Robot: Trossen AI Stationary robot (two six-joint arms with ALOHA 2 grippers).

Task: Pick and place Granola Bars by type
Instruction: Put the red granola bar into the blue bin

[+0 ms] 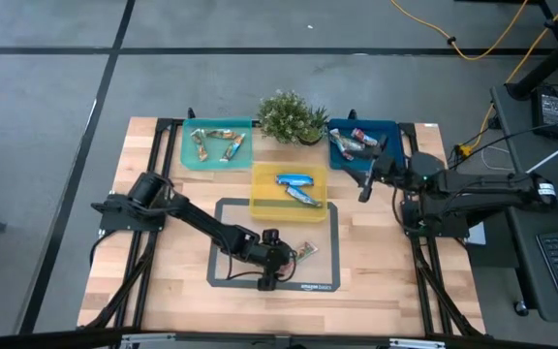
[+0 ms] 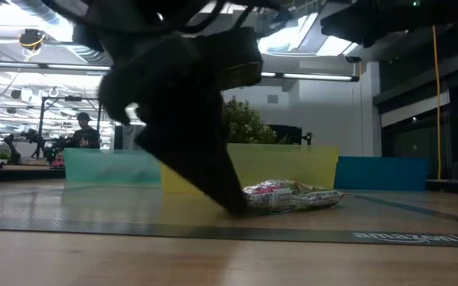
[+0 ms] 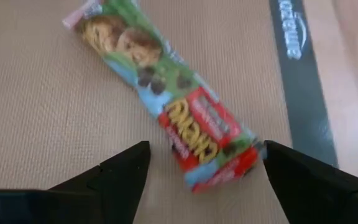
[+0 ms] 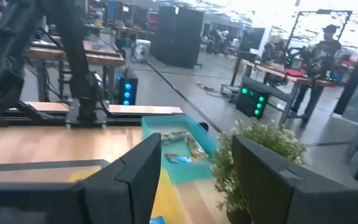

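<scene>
One granola bar (image 3: pixel 166 93) in a green, red and blue wrapper lies flat on the grey mat (image 1: pixel 226 208), also seen in the high view (image 1: pixel 305 252) and the low view (image 2: pixel 293 196). My left gripper (image 3: pixel 207 149) is open and low over the mat. Its fingers stand on either side of the bar's red end without holding it. My right gripper (image 1: pixel 366 184) hovers half open and empty between the yellow tray (image 1: pixel 260 204) and the blue tray (image 1: pixel 387 128), pointing level. Tan bars lie in the teal tray (image 1: pixel 190 160), blue bars in the yellow tray, silvery bars in the blue tray.
A potted plant (image 1: pixel 292 116) stands at the far edge between the teal and blue trays, close ahead of my right gripper (image 4: pixel 197 180). The mat's dark border (image 3: pixel 297 81) runs beside the bar. Bare wood lies left and right of the mat.
</scene>
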